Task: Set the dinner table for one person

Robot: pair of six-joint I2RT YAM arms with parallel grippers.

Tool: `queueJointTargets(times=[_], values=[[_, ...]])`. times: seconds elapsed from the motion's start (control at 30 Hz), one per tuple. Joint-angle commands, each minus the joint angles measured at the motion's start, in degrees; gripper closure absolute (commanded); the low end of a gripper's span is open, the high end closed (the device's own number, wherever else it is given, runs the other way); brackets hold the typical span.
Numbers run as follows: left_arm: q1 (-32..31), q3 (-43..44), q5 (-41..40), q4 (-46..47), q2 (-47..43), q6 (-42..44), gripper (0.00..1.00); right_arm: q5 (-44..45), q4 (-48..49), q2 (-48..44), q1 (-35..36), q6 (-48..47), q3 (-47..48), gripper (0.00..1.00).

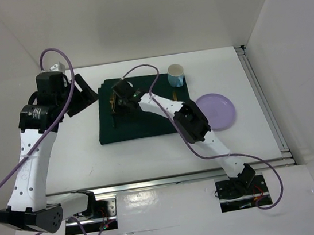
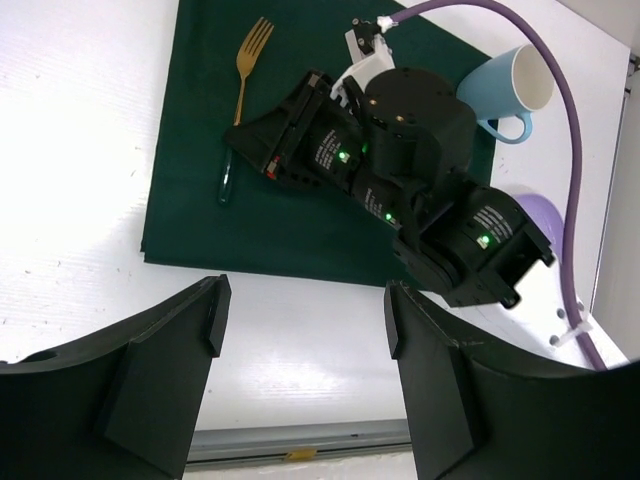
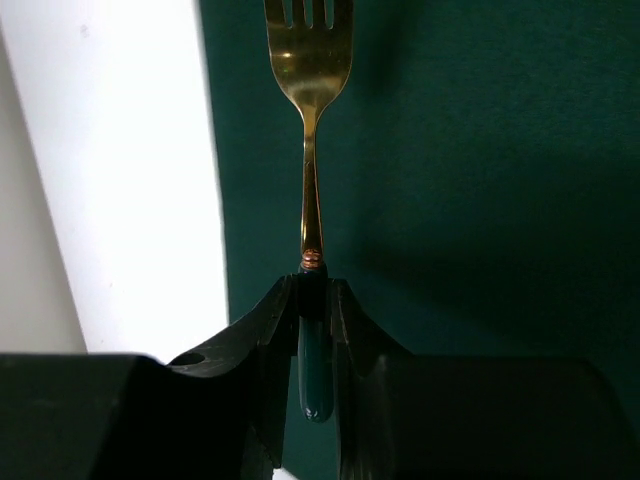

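White arm links (image 1: 29,163), black joints (image 1: 36,116), purple cables (image 1: 55,51); left claw (image 2: 305,315) matte black; green lights (image 2: 345,155), perhaps LEDs, on right wrist (image 2: 410,120).

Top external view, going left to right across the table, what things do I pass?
left gripper → gold fork → blue mug → purple plate. The green mat spans from the fork across to the mug, so it's left out.

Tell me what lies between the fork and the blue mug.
The right gripper, shut on the fork, and its wrist, above the green mat, short of the mug; left wrist view shows it.
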Motion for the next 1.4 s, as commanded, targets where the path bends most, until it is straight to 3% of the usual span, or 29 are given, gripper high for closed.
queueJointTargets(times=[0.0,0.07,0.1,0.2,0.33,0.5,0.6,0.83,0.97,1.07,1.13,1.17,1.27,1.37], values=[[0.25,-0.20,1.45,0.92,-1.40,-0.10,0.20,3.17,3.20,0.90,-0.01,3.03,1.71,1.00],[0.25,-0.72,1.45,0.92,-1.40,-0.10,0.20,3.17,3.20,0.90,-0.01,3.03,1.18,1.00],[0.25,-1.33,1.45,0.92,-1.40,-0.10,0.20,3.17,3.20,0.90,-0.01,3.03,0.66,0.83],[0.25,-1.34,0.84,0.92,-1.40,-0.10,0.20,2.56,3.20,0.20,-0.54,1.89,-0.57,0.51],[0.25,-0.81,0.84,0.92,-0.79,0.43,0.20,2.56,3.20,-2.61,-0.54,0.31,-0.58,0.27],[0.25,-0.29,3.19,2.22,-0.26,0.43,0.20,3.61,3.20,-10.16,-1.68,-3.90,-3.82,0.27],[0.25,-0.29,4.43,2.85,-0.26,-0.10,0.20,7.12,2.67,-18.94,-3.00,-6.90,-10.66,0.29],[0.25,-0.37,2.78,3.91,1.23,1.48,0.20,16.70,-3.56,-45.83,-12.13,-11.30,-40.44,0.34],[0.25,-0.37,2.77,4.43,2.38,2.10,0.20,18.64,-8.21,-65.48,-22.73,-9.55,-60.37,0.34],[0.25,-1.51,3.39,5.57,2.90,2.10,0.20,16.19,-9.55,-76.13,-30.13,-6.66,-68.32,0.36],[0.25,-1.52,4.18,5.58,2.90,2.10,0.20,12.59,-9.02,-81.16,-40.91,-5.16,-77.44,0.36],[0.25,-1.52,4.18,5.58,3.43,2.10,0.20,10.84,-9.02,-82.15,-40.97,-5.15,-77.48,0.36],[-0.27,-2.65,7.50,6.97,3.43,1.48,0.20,3.19,-6.30,-82.86,-52.79,-3.84,-83.36,0.37],[-0.28,-3.88,7.52,6.98,3.43,1.48,0.20,0.54,-4.72,-82.86,-55.64,-2.52,-86.53,0.37]])
